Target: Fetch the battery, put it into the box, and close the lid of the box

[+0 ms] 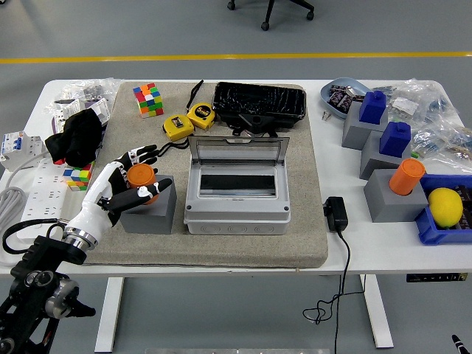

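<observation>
A white table (369,254) carries a grey mat (310,184).

**Hidden and cut off**

The left robot hand (122,184) covers most of the orange battery (139,176) and part of its grey holder (151,210). The counter (369,258) runs past the right edge. The bags' (435,118) contents are too small to tell.

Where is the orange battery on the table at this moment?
In the head view, the orange battery stands on the gray block at the mat's left side, left of the open box, with the left hand around it.
</observation>
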You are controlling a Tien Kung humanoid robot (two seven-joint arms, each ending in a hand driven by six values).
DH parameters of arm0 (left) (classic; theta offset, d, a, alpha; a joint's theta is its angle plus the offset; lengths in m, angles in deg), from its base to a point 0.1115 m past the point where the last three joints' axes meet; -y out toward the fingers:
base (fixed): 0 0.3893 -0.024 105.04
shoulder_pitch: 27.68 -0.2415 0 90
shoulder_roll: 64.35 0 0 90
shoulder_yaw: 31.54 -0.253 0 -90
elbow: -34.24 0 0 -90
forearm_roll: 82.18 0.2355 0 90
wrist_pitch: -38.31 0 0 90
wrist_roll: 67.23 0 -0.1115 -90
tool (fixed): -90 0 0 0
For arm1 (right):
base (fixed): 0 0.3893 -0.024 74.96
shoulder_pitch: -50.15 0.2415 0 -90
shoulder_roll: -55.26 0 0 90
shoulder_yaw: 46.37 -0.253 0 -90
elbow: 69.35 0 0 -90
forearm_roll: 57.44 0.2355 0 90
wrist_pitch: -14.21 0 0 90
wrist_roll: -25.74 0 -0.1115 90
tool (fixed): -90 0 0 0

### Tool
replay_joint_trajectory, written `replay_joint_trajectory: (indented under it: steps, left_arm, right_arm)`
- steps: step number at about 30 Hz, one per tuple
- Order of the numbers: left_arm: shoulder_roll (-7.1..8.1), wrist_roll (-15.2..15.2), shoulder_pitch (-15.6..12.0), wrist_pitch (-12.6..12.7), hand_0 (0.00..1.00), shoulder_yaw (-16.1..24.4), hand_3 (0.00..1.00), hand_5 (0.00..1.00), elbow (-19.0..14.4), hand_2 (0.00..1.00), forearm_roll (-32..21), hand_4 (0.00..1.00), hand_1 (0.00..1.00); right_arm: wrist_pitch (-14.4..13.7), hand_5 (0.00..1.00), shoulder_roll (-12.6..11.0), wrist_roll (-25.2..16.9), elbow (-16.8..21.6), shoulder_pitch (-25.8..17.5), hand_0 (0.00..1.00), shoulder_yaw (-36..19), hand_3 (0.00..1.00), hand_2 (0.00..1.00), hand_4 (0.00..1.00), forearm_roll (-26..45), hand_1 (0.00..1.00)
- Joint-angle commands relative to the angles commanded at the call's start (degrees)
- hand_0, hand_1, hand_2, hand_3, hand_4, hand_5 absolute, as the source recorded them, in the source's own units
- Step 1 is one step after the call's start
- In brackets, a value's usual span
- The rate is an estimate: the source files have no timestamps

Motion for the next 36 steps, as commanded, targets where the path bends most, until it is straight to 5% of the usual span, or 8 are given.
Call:
replay_joint_trajectory:
  steps: [16,17,36]
  left_arm:
    - [-0.31,-1.58,0.81,3.51,0.852,-1.05,0.735,0.087,-0.07,0.802,4.55,0.998,0.898]
    - [-0.32,-1.55,0.83,3.69,0.835,-1.11,0.705,0.002,-0.12,0.772,4.80,0.998,0.875]
    - [-0.43,-2.05,2.03,5.97,0.757,-3.00,0.702,0.002,2.53,0.721,4.34,0.998,0.830]
  right_arm:
    - [0.13,0.998,-0.02,-0.06,0.01,0.08,0.674,-0.31,0.652,0.602,0.998,0.09,0.589]
    - [0.13,0.998,-0.02,-0.07,0.00,0.09,0.674,-0.29,0.652,0.602,0.998,0.11,0.589]
    - [0.29,0.998,-0.13,-0.08,-0.02,0.00,0.673,0.07,0.653,0.601,0.998,0.32,0.589]
